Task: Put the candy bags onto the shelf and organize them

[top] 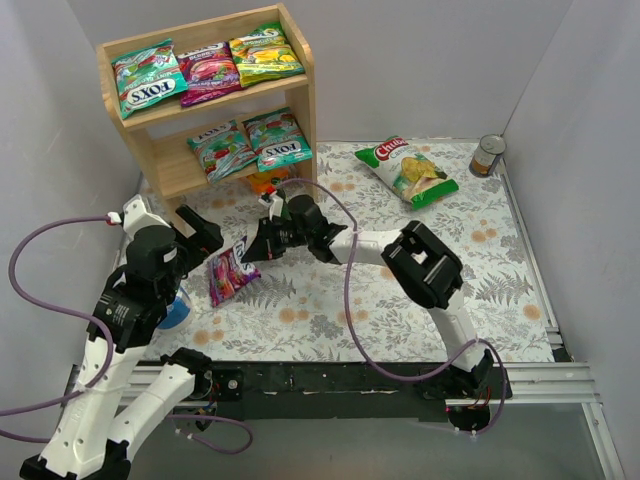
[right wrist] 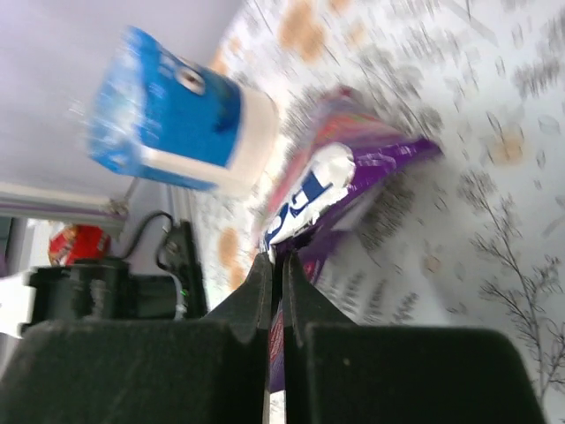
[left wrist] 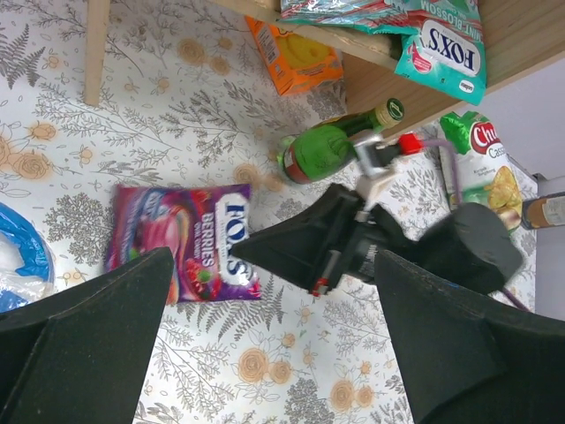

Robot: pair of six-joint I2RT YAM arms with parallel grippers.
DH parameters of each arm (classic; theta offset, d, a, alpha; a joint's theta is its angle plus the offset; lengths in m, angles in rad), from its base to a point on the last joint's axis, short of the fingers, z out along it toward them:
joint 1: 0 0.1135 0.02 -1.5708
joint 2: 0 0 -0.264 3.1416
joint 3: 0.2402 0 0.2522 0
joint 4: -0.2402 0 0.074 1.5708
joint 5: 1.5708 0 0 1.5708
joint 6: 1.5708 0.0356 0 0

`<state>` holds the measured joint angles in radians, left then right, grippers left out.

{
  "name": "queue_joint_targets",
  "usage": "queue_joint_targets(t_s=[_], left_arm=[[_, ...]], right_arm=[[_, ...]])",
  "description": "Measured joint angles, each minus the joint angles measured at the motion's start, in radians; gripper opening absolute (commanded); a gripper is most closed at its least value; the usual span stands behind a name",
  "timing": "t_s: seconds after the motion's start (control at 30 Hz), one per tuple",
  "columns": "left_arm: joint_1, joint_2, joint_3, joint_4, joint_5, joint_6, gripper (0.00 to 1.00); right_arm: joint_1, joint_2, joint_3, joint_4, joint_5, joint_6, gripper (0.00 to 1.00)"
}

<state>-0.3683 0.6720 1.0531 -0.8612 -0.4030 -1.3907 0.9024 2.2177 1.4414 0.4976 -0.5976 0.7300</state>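
The wooden shelf point(top: 307, 100) stands at the back left. Its top tier holds a teal bag point(top: 150, 78), a magenta bag point(top: 208, 72) and a yellow-green bag point(top: 265, 53). Its lower tier holds two teal-green bags point(top: 222, 150) point(top: 277, 140). A purple berries bag point(top: 230, 272) point(left wrist: 181, 243) point(right wrist: 353, 185) is being lifted off the floral mat. My right gripper point(top: 248, 250) point(right wrist: 277, 265) is shut on that bag's edge. My left gripper point(top: 200, 232) point(left wrist: 274, 353) is open and empty, hovering just left of and above the bag.
A white-and-green chip bag point(top: 408, 170) and a can point(top: 488, 155) lie at the back right. A green bottle point(left wrist: 322, 150) and an orange packet point(left wrist: 296, 57) sit by the shelf's foot. A blue-and-white container point(right wrist: 172, 115) stands left of the purple bag.
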Motion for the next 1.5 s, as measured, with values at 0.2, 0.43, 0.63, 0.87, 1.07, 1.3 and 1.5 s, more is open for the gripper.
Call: queue_joint_targets(t_s=[0.2, 0.43, 0.63, 0.87, 1.07, 1.3, 1.5], left_arm=[[0.0, -0.001, 0.029, -0.019, -0.015, 0.0, 0.98], [0.0, -0.006, 0.085, -0.041, -0.073, -0.004, 0.98], [0.0, -0.019, 0.102, -0.085, -0.139, -0.033, 0.98], [0.0, -0.021, 0.15, -0.155, -0.242, -0.08, 0.98], [0.0, -0.026, 0.118, -0.182, -0.32, -0.152, 0.98], [0.0, -0.027, 0.096, -0.212, -0.377, -0.214, 0.98], [0.0, -0.023, 0.098, -0.224, -0.397, -0.223, 0.98]], right_arm=[[-0.012, -0.183, -0.034, 0.064, 0.049, 0.005, 0.01], [-0.018, -0.286, -0.034, 0.115, 0.076, 0.004, 0.01], [-0.018, -0.321, -0.033, 0.114, 0.142, -0.013, 0.01], [-0.018, -0.317, 0.031, 0.095, 0.226, -0.035, 0.01], [-0.017, -0.285, 0.147, 0.137, 0.311, -0.059, 0.01], [-0.016, -0.18, 0.26, 0.235, 0.378, -0.064, 0.01], [-0.006, -0.005, 0.446, 0.268, 0.455, -0.085, 0.01]])
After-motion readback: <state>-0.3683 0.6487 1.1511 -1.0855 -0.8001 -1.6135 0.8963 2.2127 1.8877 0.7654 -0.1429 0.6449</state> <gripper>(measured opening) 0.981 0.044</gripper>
